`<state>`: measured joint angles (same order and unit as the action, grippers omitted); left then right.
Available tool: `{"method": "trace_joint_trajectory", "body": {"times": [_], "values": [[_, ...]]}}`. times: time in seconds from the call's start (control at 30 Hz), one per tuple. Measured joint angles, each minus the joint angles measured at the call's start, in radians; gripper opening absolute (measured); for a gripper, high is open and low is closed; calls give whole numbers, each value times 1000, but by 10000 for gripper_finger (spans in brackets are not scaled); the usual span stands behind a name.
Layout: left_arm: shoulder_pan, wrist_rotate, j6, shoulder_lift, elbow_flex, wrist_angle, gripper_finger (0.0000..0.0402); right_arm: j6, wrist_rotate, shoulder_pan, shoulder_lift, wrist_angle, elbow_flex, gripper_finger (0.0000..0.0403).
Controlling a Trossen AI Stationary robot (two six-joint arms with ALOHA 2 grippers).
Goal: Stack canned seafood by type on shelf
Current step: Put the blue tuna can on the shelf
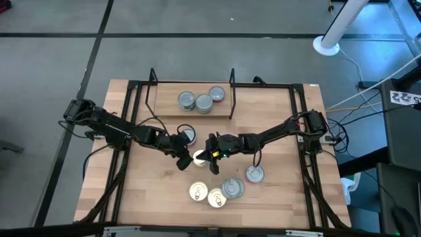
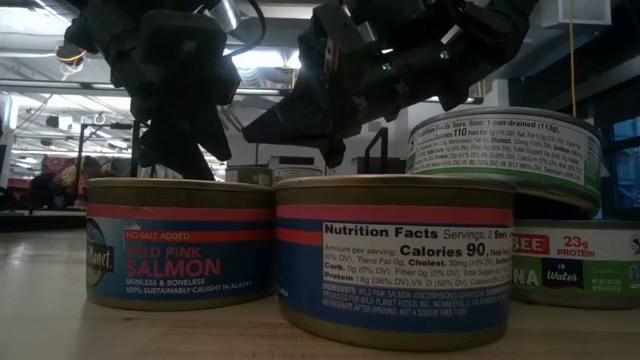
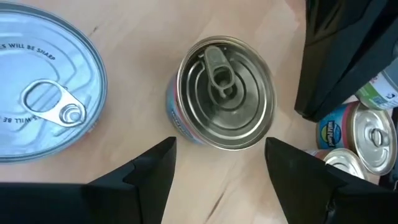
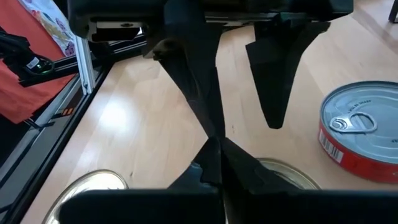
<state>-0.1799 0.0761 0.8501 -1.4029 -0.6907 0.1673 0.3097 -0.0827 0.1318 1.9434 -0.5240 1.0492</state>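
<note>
Mid-table, left gripper point(image 3: 217, 165) spread over a small round silver-lidded tin point(image 3: 224, 93), prob. not touching; right gripper point(image 1: 212, 157) pressed together alongside.

Both arms reached inward to mid-worktop, the left gripper point(image 1: 186, 158) pointing down with fingers point(image 3: 152, 167) spread wide, the right gripper point(image 1: 212, 153) facing it, fingers pressed together.
</note>
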Motion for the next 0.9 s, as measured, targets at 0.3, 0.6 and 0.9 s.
{"method": "trace_joint_trajectory", "body": {"times": [0.3,0.6,0.9], "values": [[-1,-1,357,0,0,0,241,25,18,-1,-52,81,0,7],[-1,-2,428,0,0,-7,241,69,11,-20,-61,154,0,60],[0,-2,427,0,0,-7,241,254,19,-79,-61,293,0,201]]}}
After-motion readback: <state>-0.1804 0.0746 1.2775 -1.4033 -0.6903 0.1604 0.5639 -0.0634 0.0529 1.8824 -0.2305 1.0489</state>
